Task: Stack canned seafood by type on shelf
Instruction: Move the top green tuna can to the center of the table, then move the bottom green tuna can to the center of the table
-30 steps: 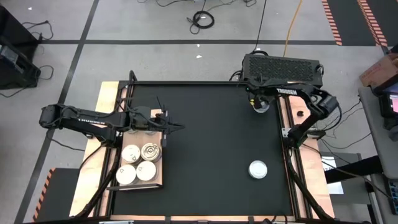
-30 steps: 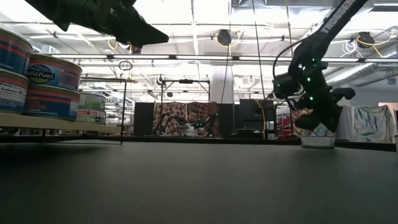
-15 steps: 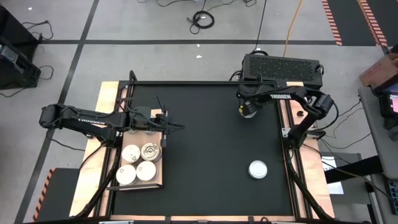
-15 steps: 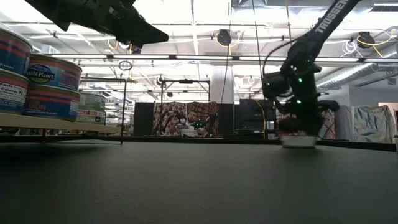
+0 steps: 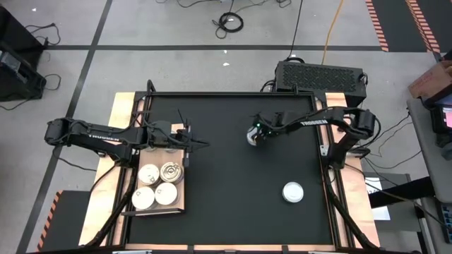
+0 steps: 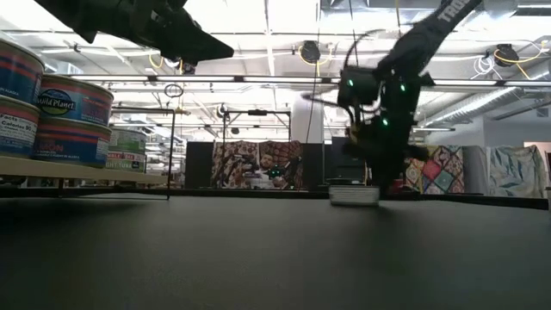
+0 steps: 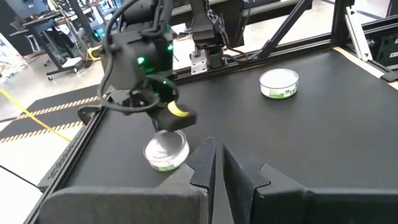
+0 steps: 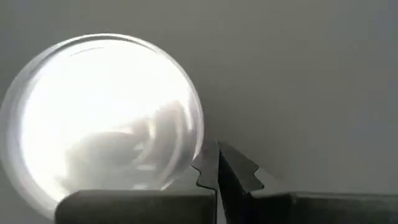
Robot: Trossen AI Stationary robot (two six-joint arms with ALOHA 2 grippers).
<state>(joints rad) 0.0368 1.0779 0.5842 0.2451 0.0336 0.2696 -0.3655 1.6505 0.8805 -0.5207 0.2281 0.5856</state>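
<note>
A silver-topped tin of canned seafood (image 5: 252,137) sits flat on the black mat, right of centre. My right gripper (image 5: 257,132) is shut and points steeply down at the tin's rim. A white-topped tin (image 5: 293,191) lies on the mat near the right edge. The shelf (image 5: 180,199), a light wooden board at the left, carries several tins (image 5: 148,174); in the low view they stand stacked (image 6: 73,119). My left gripper (image 5: 203,143) hovers shut above the shelf's far end, touching nothing. My right gripper has its shut fingers (image 8: 207,167) against the rim of the silver-topped tin (image 8: 194,146), on the tin's side. The outer side of one finger meets the rim. The fingers come slanting down from above. The tin (image 6: 354,195) rests flat on the mat.
A black box (image 5: 321,76) stands past the table's far right corner. The mat (image 5: 226,204) lies bare between the shelf and the white-topped tin. Metal frame rails (image 5: 326,169) run along the right edge.
My right gripper has swung from the far right corner toward the table's left and a little toward the near edge, tipping further downward and staying shut. The silver-topped tin has slid along the mat with it, flat all the way.
</note>
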